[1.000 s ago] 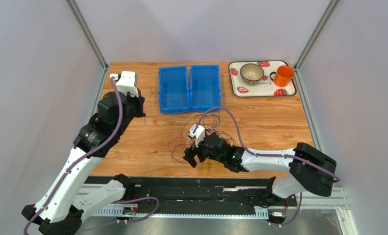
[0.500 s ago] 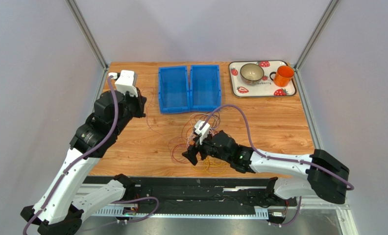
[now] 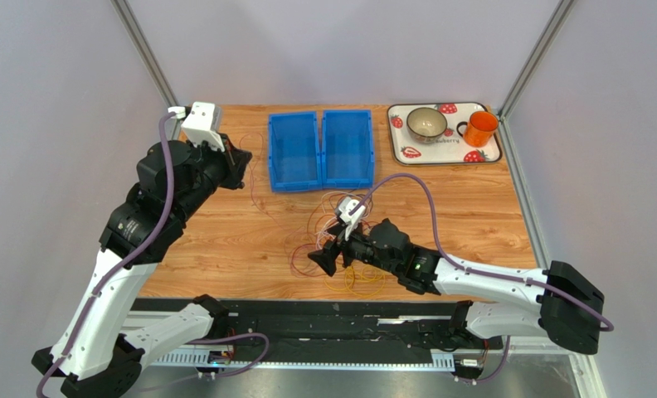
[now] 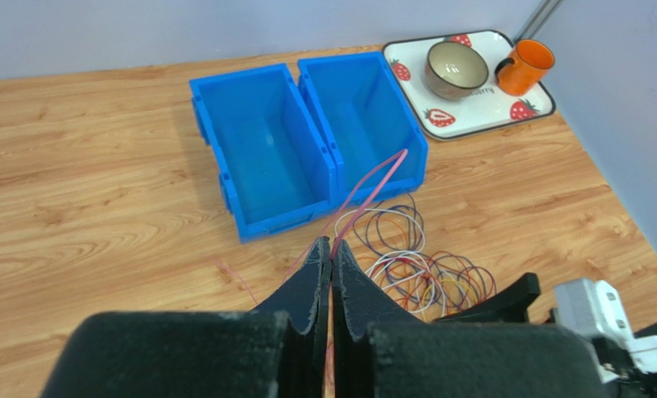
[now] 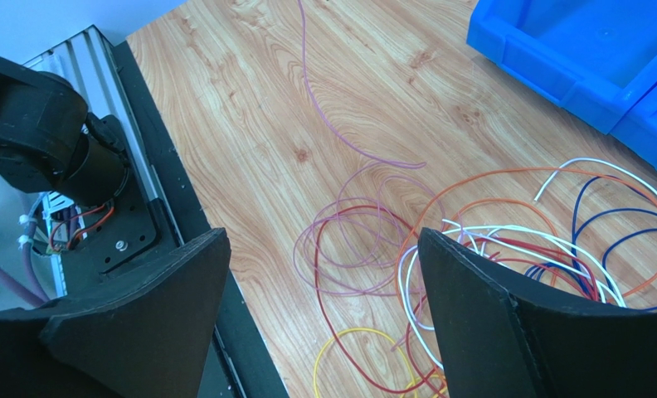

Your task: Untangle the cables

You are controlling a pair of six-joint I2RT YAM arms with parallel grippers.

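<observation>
The cables [image 3: 352, 240] lie as a loose tangle of red, white, orange, yellow, blue and pink loops on the wooden table, in front of the blue bins. My left gripper [image 3: 242, 157] is shut on a pink cable [image 4: 373, 186] at its fingertips, up near the table's far left. That pink strand [image 5: 307, 91] trails across the wood back to the tangle [image 5: 506, 240]. My right gripper [image 5: 323, 240] hangs open over the near left part of the pile [image 4: 415, 265], with nothing between its fingers. Pink, red and yellow loops lie below the gap.
Two blue bins [image 3: 294, 149] [image 3: 347, 145] stand side by side behind the tangle. A strawberry-print tray [image 3: 402, 137] at the far right holds a bowl [image 3: 426, 123] and an orange mug [image 3: 479, 128]. The table's near edge and a black rail [image 5: 141, 224] are close under my right gripper.
My left arm has risen with the pink cable, drawing it out of the pile. My right arm has risen while its open gripper stayed over the tangle.
</observation>
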